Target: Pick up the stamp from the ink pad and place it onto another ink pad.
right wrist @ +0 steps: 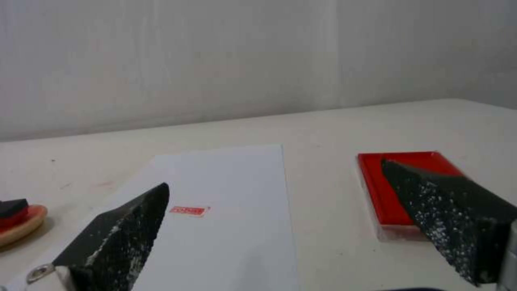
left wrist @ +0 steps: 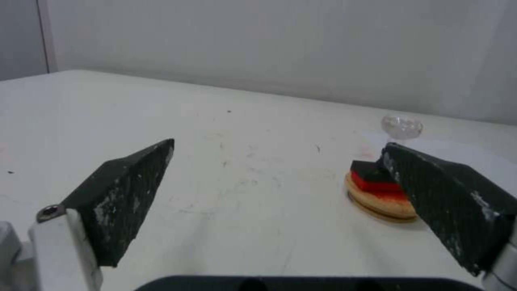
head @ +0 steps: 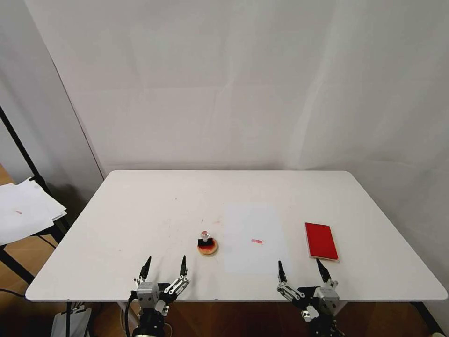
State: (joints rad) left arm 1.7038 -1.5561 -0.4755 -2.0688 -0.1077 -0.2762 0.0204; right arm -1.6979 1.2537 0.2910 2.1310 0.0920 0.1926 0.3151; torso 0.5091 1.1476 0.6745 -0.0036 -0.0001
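One white paper sheet (head: 255,236) with one red imprint (head: 257,241) is laid between round tan-rimmed orange-red pad (head: 207,247), topped by black-based clear-knobbed stamp (head: 205,239), and flat red rectangular pad (head: 321,240); left gripper (head: 164,267) and right gripper (head: 301,270) are both spread open, nothing held.

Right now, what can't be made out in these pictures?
- Stamp face: pressed on the round pad, hidden in all views.
- Red print on the paper: too small to read.
- Red rectangular pad: near corner covered by right gripper finger.
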